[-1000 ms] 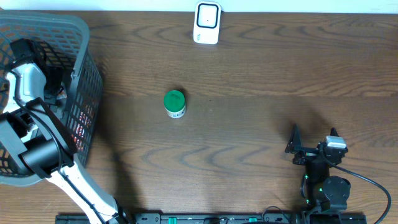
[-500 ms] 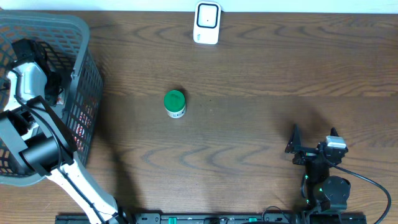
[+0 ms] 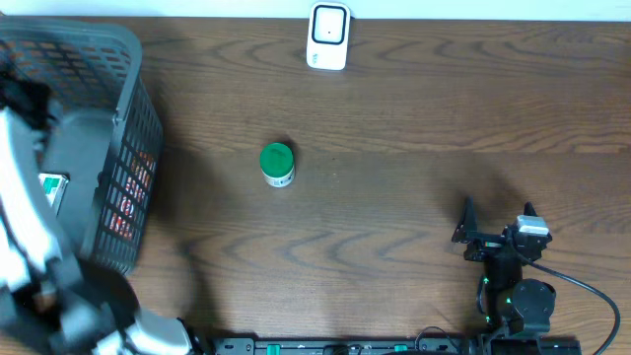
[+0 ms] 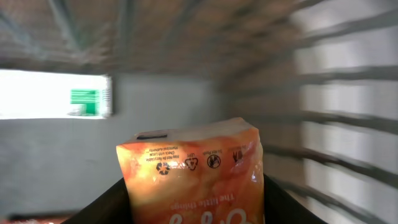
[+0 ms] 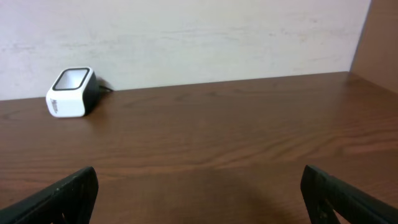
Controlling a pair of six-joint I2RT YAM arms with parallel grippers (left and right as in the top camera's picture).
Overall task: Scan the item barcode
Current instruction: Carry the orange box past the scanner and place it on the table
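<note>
Inside basket at 9 o'clock, left gripper fingers clamp orange packet; should lift straight up clear of its wall, then turn barcode toward scanner at 12 o'clock. Right gripper at 5 o'clock, fingers apart, idle

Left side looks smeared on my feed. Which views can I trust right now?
Overhead: left arm is motion-blurred over the basket; green-lidded jar and scanner are crisp. Left wrist: basket walls streaked, orange packet readable. Right wrist: sharp, evenly lit, no glare.
</note>
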